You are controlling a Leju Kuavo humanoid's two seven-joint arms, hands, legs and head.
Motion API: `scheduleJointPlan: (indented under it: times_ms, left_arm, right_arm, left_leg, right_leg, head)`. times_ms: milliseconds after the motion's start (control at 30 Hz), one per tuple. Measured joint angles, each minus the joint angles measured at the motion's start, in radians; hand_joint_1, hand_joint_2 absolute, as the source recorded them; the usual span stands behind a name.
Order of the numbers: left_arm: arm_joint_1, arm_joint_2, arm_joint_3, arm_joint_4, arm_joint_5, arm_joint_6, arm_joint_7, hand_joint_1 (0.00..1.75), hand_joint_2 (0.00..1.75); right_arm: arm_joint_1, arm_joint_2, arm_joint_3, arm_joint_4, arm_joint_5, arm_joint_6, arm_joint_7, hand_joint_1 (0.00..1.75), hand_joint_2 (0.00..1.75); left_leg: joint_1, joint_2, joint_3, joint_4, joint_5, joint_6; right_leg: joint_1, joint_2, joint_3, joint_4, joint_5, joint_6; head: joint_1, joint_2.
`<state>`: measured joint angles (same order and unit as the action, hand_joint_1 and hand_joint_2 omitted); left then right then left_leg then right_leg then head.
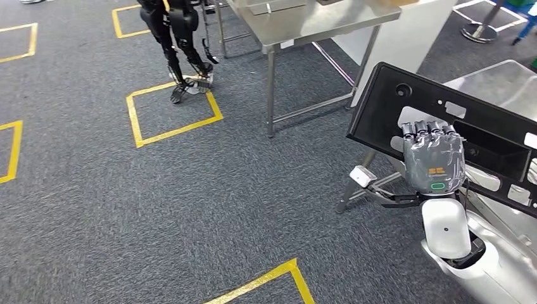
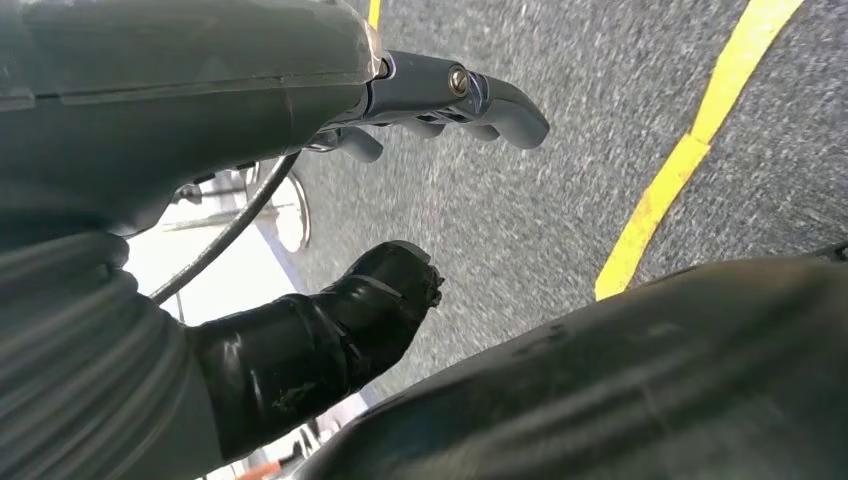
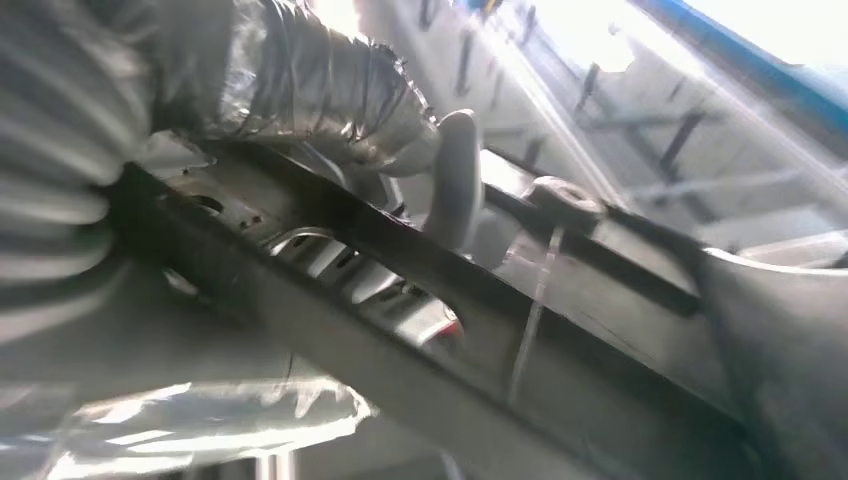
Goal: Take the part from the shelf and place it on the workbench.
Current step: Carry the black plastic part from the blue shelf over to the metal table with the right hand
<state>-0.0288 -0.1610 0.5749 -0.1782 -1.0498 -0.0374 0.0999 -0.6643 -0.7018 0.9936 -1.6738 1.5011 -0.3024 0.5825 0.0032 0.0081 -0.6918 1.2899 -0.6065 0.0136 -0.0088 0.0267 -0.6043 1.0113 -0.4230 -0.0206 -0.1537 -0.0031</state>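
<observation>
In the head view my right hand [image 1: 433, 156] grips a large flat black plastic panel [image 1: 405, 107] with cut-outs, held tilted in the air at the right. The panel hangs in front of a steel workbench top [image 1: 500, 85] at the right edge. Up close in the right wrist view, the panel's black edge [image 3: 420, 290] runs across with my thumb [image 3: 455, 175] over it. My left hand [image 2: 400, 180] hangs above the carpet, its fingers [image 2: 505, 100] apart and nothing between them.
A steel table [image 1: 316, 25] stands ahead, its leg [image 1: 271, 95] on the grey carpet. Another dark robot [image 1: 180, 44] stands at the back beside a yellow floor square [image 1: 171, 111]. A yellow line [image 1: 278, 278] lies near my feet.
</observation>
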Motion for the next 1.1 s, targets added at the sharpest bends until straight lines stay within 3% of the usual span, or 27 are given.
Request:
scheduleJointPlan:
  times_ms: [33,67,100,167,233,300,333,400,433,500,567,600,633,700,767,833,900,967,1033,1067,1100]
  left_arm:
    - [0.001,0.0,0.0,0.0,0.0,0.0,0.0,0.0,1.75]
    - [0.001,0.0,0.0,0.0,0.0,0.0,0.0,0.0,1.75]
    - [0.002,0.0,0.0,0.0,0.0,0.0,0.0,0.0,1.75]
    - [0.003,0.001,0.0,0.0,0.0,0.0,0.0,0.0,1.75]
    - [0.002,0.002,0.0,0.0,0.0,0.0,0.0,0.0,1.75]
    - [-0.002,0.002,0.0,0.0,0.0,0.0,0.001,0.0,1.75]
    - [-0.004,0.002,0.0,0.0,0.0,0.0,0.001,0.0,1.75]
    - [-0.003,0.001,0.0,0.0,0.001,0.0,0.003,0.0,1.75]
    - [-0.002,0.001,0.0,0.0,0.001,0.0,0.004,0.0,1.75]
    - [0.0,0.001,0.0,0.0,0.001,0.002,0.007,0.0,1.75]
    - [0.001,0.0,0.0,0.0,0.0,0.004,0.009,0.0,1.75]
    - [0.001,0.0,0.0,0.0,0.0,0.006,0.01,0.0,1.75]
    - [0.001,-0.001,0.0,0.0,0.0,0.007,0.01,0.0,1.75]
    - [0.001,-0.003,0.0,0.0,0.0,0.009,0.01,0.0,1.75]
    - [0.0,-0.004,0.0,0.0,0.0,0.01,0.01,0.0,1.75]
    - [-0.002,-0.005,0.0,0.0,0.0,0.01,0.01,0.0,1.75]
    - [-0.002,-0.005,0.0,0.0,0.0,0.01,0.011,0.0,1.75]
    - [-0.001,-0.005,0.0,0.0,0.001,0.01,0.012,0.0,1.75]
    - [0.001,-0.005,0.0,0.0,0.003,0.01,0.012,0.0,1.75]
    - [0.002,-0.005,0.0,0.0,0.003,0.01,0.012,0.0,1.75]
    - [0.002,-0.005,0.0,0.0,0.004,0.009,0.012,0.0,1.75]
  right_arm:
    - [0.003,0.0,0.0,-0.001,0.0,0.0,0.0,1.75,1.75]
    - [0.004,0.0,0.0,-0.001,0.0,0.0,0.0,1.75,1.75]
    - [0.005,0.0,0.0,-0.002,0.0,0.0,0.0,1.75,1.75]
    - [0.005,0.0,0.0,-0.004,0.0,0.0,0.0,1.75,1.75]
    - [0.005,-0.001,0.0,-0.006,0.0,0.001,0.0,1.75,1.75]
    - [0.008,-0.003,-0.001,-0.006,0.0,0.002,0.0,1.75,1.75]
    - [0.01,-0.005,-0.003,-0.006,0.0,0.002,0.0,1.75,1.75]
    - [0.013,-0.011,-0.009,-0.006,0.0,0.004,0.0,1.75,1.75]
    - [0.014,-0.012,-0.013,-0.006,0.0,0.004,0.0,1.75,1.75]
    - [0.02,-0.012,-0.015,-0.006,0.0,0.005,0.0,1.75,1.75]
    - [0.032,-0.012,-0.015,-0.006,0.0,0.005,0.0,1.75,1.75]
    - [0.037,-0.012,-0.016,-0.005,0.0,0.005,0.0,1.75,1.75]
    - [0.04,-0.012,-0.017,-0.005,0.0,0.005,0.0,1.75,1.75]
    - [0.046,-0.012,-0.025,-0.005,0.0,0.005,0.0,1.75,1.75]
    - [0.056,-0.011,-0.034,-0.004,0.0,0.005,0.0,1.75,1.75]
    - [0.069,-0.011,-0.04,-0.004,0.0,0.005,0.0,1.75,1.75]
    - [0.077,-0.009,-0.046,-0.003,0.0,0.004,0.0,1.75,1.75]
    - [0.08,-0.004,-0.051,-0.001,0.0,0.003,0.0,1.75,1.75]
    - [0.087,0.003,-0.052,-0.001,0.0,0.005,0.0,1.75,1.75]
    - [0.091,0.006,-0.052,-0.001,0.0,0.007,0.0,1.75,1.75]
    - [0.095,0.009,-0.052,-0.001,0.0,0.01,0.0,1.75,1.75]
  left_leg:
    - [0.001,-0.001,-0.016,0.023,0.004,-0.002]
    - [0.002,-0.003,-0.012,0.004,0.03,-0.002]
    - [0.003,-0.009,0.008,-0.05,0.068,-0.001]
    - [0.009,-0.051,0.064,-0.182,0.131,0.002]
    - [0.01,-0.079,0.089,-0.239,0.145,0.007]
    - [0.008,-0.061,0.091,-0.244,0.147,0.017]
    - [0.008,-0.05,0.094,-0.25,0.15,0.024]
    - [0.011,-0.025,0.1,-0.264,0.156,0.036]
    - [0.01,-0.014,0.102,-0.266,0.156,0.039]
    - [0.009,0.009,0.104,-0.267,0.152,0.043]
    - [0.009,0.033,0.106,-0.266,0.147,0.043]
    - [0.009,0.045,0.109,-0.266,0.144,0.042]
    - [0.009,0.056,0.114,-0.266,0.14,0.04]
    - [0.004,0.075,0.124,-0.265,0.132,0.031]
    - [-0.001,0.092,0.131,-0.266,0.126,0.021]
    - [-0.001,0.105,0.137,-0.266,0.118,0.011]
    - [0.003,0.073,0.127,-0.233,0.091,0.001]
    - [0.007,0.02,0.074,-0.122,0.034,-0.003]
    - [0.008,0.002,0.008,-0.001,-0.004,-0.003]
    - [0.007,0.0,-0.008,0.017,0.004,-0.002]
    - [0.007,-0.002,-0.006,-0.002,0.031,0.001]
  right_leg:
    - [0.0,0.014,0.0,0.002,-0.001,0.0]
    - [-0.001,0.028,0.0,0.005,-0.003,0.002]
    - [-0.002,0.043,0.0,0.009,-0.005,0.004]
    - [-0.004,0.069,-0.004,0.021,-0.013,0.013]
    - [-0.006,0.09,-0.013,0.029,-0.016,0.025]
    - [-0.011,0.11,-0.019,0.028,-0.013,0.039]
    - [-0.012,0.104,-0.022,0.03,-0.015,0.044]
    - [-0.009,0.053,-0.047,0.08,-0.045,0.053]
    - [-0.007,0.017,-0.072,0.134,-0.073,0.057]
    - [-0.009,-0.015,-0.133,0.251,-0.12,0.064]
    - [-0.014,-0.022,-0.154,0.287,-0.114,0.068]
    - [-0.015,-0.027,-0.138,0.253,-0.087,0.068]
    - [-0.016,-0.039,-0.104,0.188,-0.05,0.068]
    - [-0.006,-0.08,-0.039,0.061,-0.003,0.059]
    - [0.004,-0.095,-0.02,0.02,-0.001,0.046]
    - [0.002,-0.07,-0.02,0.017,0.0,0.034]
    - [-0.004,-0.048,-0.015,0.01,0.002,0.02]
    - [-0.006,-0.026,-0.012,0.007,0.003,0.009]
    - [-0.003,0.0,-0.012,0.01,0.002,0.005]
    - [-0.002,0.014,-0.011,0.011,0.001,0.004]
    - [-0.002,0.029,-0.011,0.013,0.0,0.004]
  head:
    - [0.0,0.0]
    - [0.0,0.0]
    - [0.0,0.0]
    - [0.0,0.0]
    - [0.0,0.0]
    - [0.0,0.0]
    - [0.0,0.0]
    - [0.001,0.0]
    - [0.001,0.0]
    - [0.001,0.0]
    - [0.001,0.0]
    - [0.001,0.0]
    - [0.001,0.0]
    - [0.001,0.0]
    - [0.001,0.0]
    - [0.001,0.0]
    - [0.001,0.0]
    - [0.001,0.0]
    - [0.001,0.0]
    - [0.001,0.0]
    - [0.001,0.0]
